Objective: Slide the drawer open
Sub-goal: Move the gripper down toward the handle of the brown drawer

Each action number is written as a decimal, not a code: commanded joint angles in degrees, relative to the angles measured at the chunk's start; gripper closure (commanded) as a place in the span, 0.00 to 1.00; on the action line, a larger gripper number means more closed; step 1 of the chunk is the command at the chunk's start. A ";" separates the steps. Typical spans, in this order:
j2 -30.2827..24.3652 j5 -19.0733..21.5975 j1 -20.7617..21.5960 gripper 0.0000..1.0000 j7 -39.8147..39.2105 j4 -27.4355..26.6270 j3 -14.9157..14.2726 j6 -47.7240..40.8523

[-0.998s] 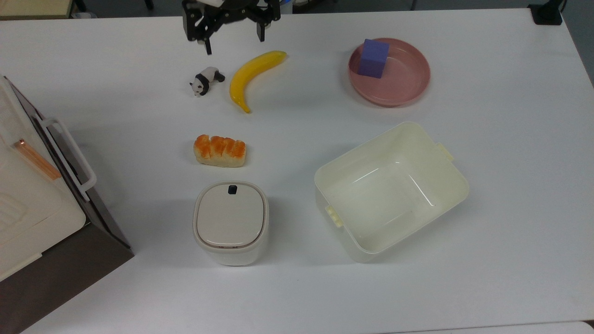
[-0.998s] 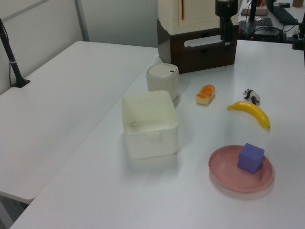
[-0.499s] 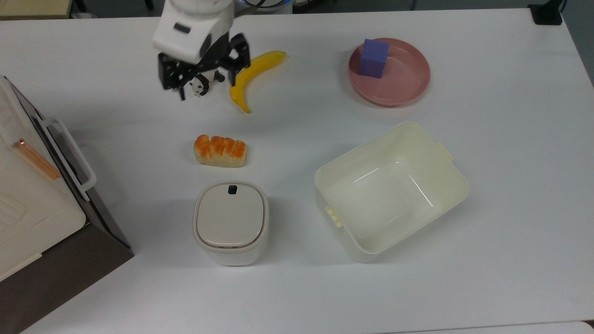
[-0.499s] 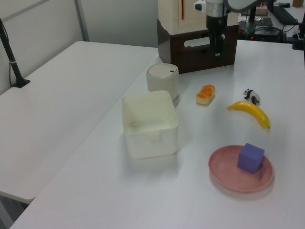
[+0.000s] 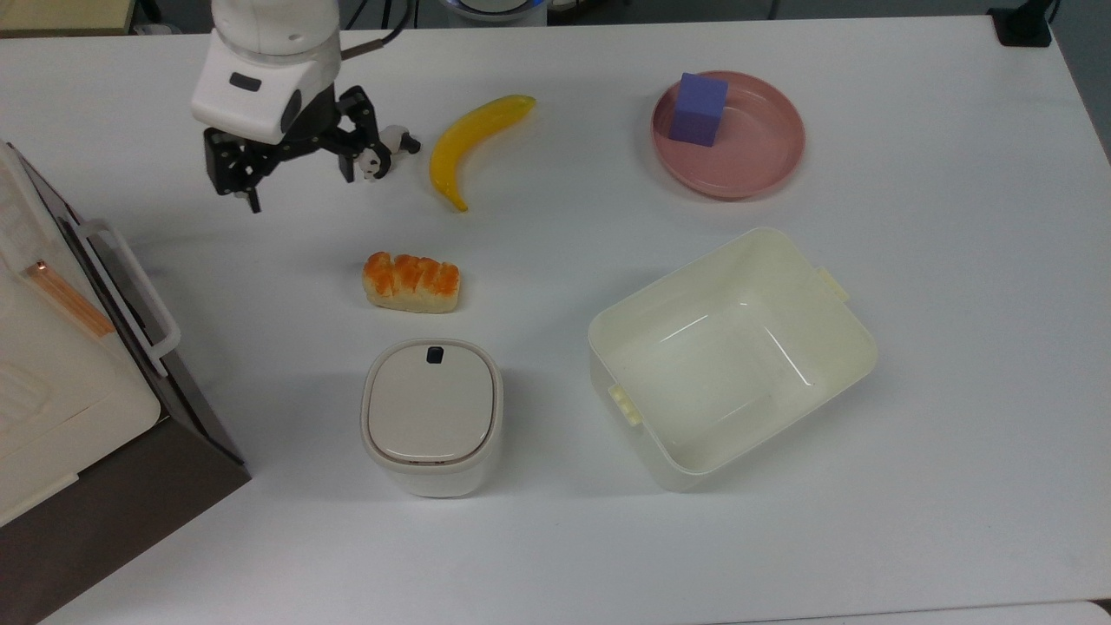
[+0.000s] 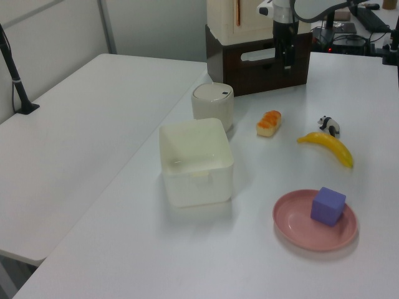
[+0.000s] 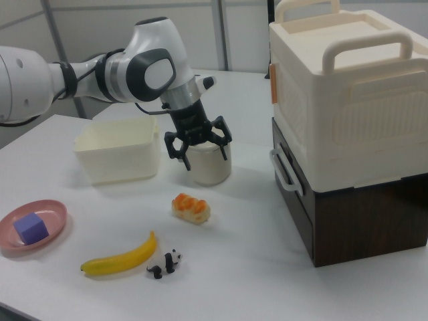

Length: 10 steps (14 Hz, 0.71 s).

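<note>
The drawer (image 5: 97,271) has a dark brown front and a white loop handle (image 5: 143,299). It sits under a white appliance at the top view's left edge, its front flush with the cabinet. My gripper (image 5: 299,189) hangs open and empty above the table, to the top view's right of the handle and well apart from it, close beside a toy panda (image 5: 397,139). In the right view the gripper (image 7: 204,158) is left of the handle (image 7: 283,172) on the dark front (image 7: 299,200). In the left view the gripper (image 6: 286,61) overlaps the drawer front (image 6: 268,70).
A banana (image 5: 473,139), a bread piece (image 5: 410,281) and a lidded white canister (image 5: 431,415) lie between the drawer and a cream bin (image 5: 868,351). A pink plate (image 5: 755,165) holds a purple cube (image 5: 699,108). The white appliance (image 5: 43,373) sits on the cabinet.
The gripper has travelled from the table's far edge, over the panda, toward the top view's left and nearer the drawer. Its fingers stay open; the objects have not moved.
</note>
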 commanded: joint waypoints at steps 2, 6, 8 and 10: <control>1.63 -6.34 -2.81 0.00 -1.60 -0.31 0.10 7.95; 3.56 -10.83 -6.06 0.00 -2.75 -0.31 0.10 14.80; 4.61 -12.06 -7.20 0.00 -2.66 -0.31 0.10 18.59; 5.41 -14.34 -7.82 0.00 -2.66 -0.23 0.10 21.14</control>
